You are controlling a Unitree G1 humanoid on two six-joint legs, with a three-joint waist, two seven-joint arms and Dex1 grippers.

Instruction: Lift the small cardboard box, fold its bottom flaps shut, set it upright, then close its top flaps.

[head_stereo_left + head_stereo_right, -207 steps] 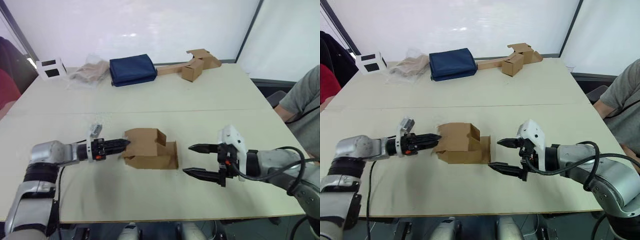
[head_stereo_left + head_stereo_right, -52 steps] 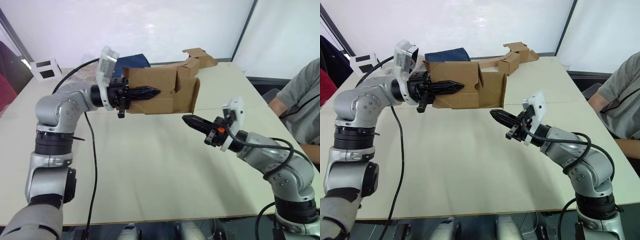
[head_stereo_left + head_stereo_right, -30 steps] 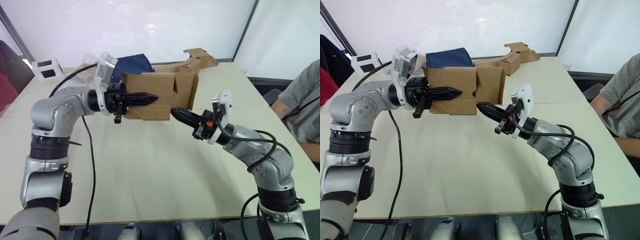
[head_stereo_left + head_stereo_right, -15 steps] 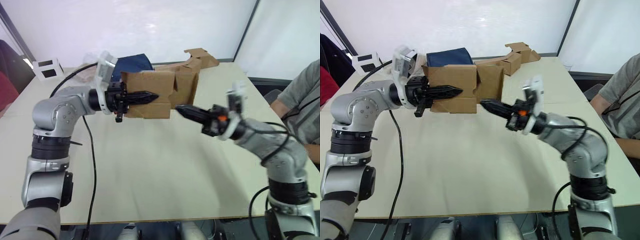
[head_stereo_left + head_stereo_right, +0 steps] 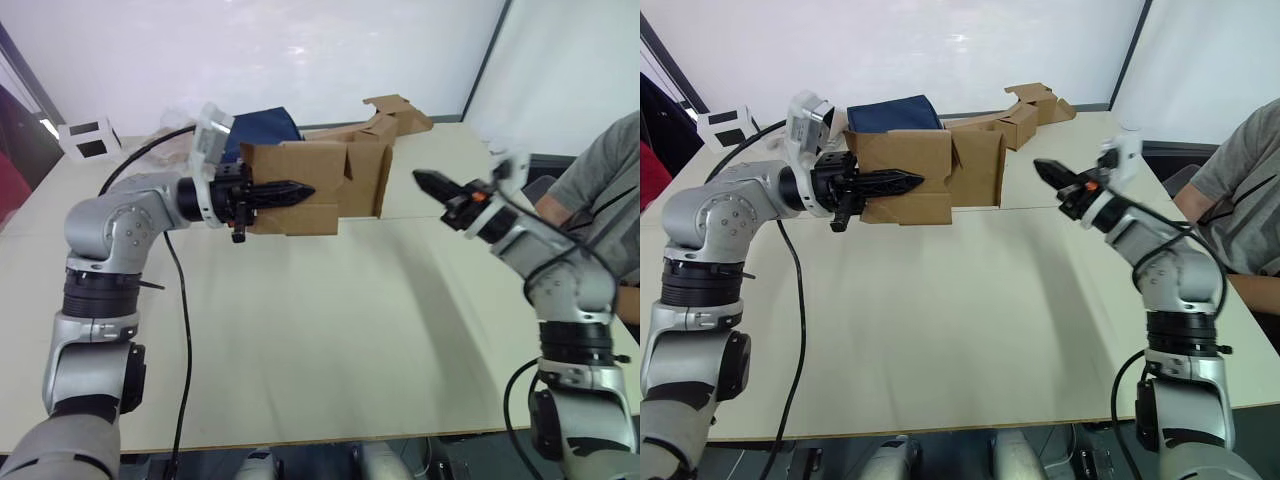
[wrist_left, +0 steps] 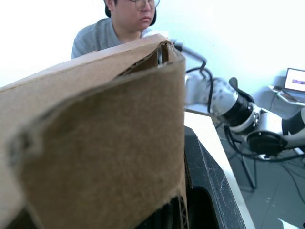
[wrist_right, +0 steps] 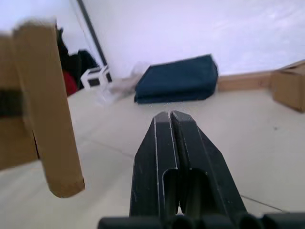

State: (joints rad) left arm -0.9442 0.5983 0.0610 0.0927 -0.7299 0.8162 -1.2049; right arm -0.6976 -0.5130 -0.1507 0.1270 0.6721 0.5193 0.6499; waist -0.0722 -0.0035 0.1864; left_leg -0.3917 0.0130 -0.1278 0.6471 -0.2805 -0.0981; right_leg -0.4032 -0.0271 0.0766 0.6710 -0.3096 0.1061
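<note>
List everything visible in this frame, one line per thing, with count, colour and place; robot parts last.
small cardboard box: 1, brown, held in the air above the table, flaps open toward the right end effector.
table: 1, cream, spans the foreground.
folded cloth: 1, navy, far side of the table, behind the held box.
irregular cardboard piece: 1, brown, far right part of the table.
white cube: 1, white with black squares, far left corner.
clear plastic bag: 1, translucent, beside the navy cloth.
person: 1, grey shirt, seated at the right edge.
left end effector: 1, black, shut on the box wall.
right end effector: 1, black, shut, apart from the box, pointing toward it.
</note>
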